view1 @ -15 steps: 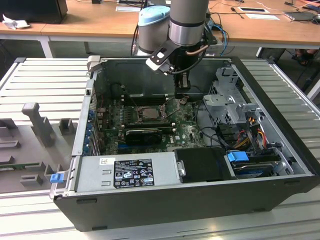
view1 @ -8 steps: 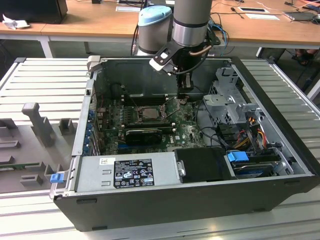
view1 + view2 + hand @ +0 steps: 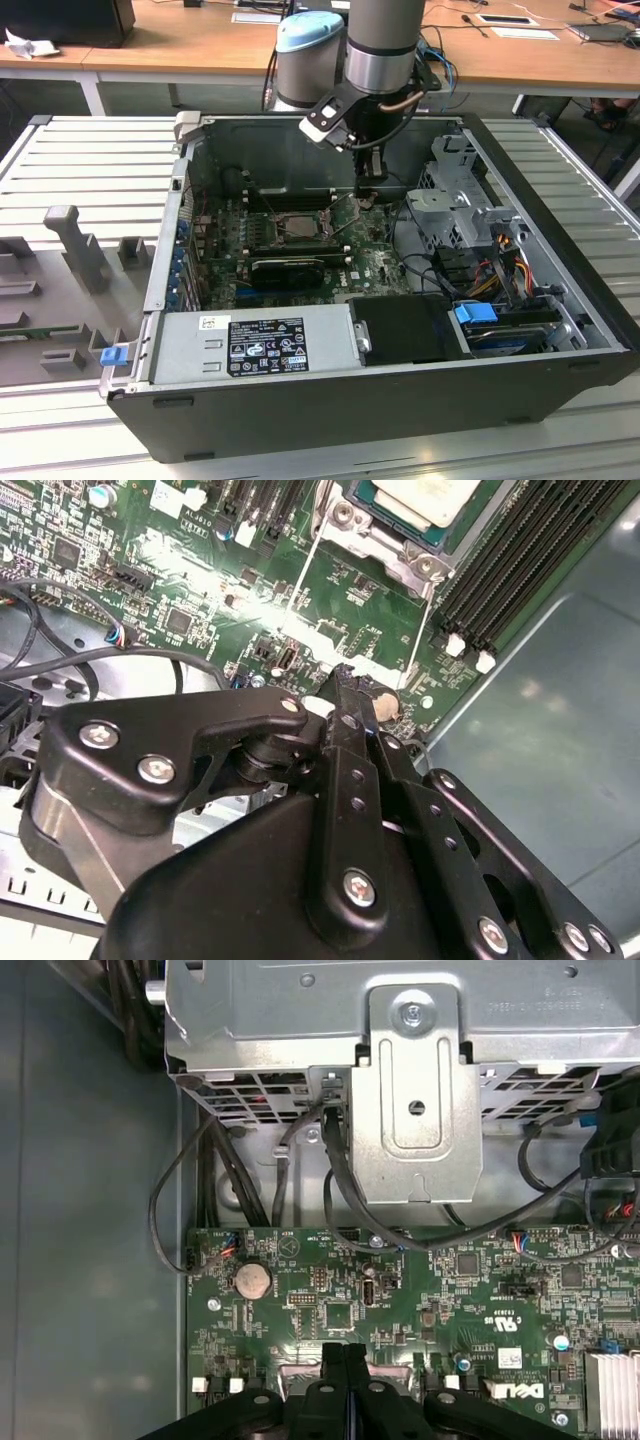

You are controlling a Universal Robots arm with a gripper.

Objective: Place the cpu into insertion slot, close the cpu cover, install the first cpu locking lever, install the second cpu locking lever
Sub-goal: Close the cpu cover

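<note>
- Tool [image 3: 350,685]: fingers clenched together, holding nothing, low over the board [image 3: 250,600].
- Chip [image 3: 420,498]: seated in the socket [image 3: 390,552].
- Probably best: bear squarely on the nearby wire lever [image 3: 417,630], guarding against slip.

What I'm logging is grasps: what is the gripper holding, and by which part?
Nothing. The gripper has its jaws shut together, empty, over the board; the cpu lies apart from it.

Even, bright room light from above. White glare streaks the glossy green circuit board [image 3: 345,630] in the second wrist view, shadows soft
</note>
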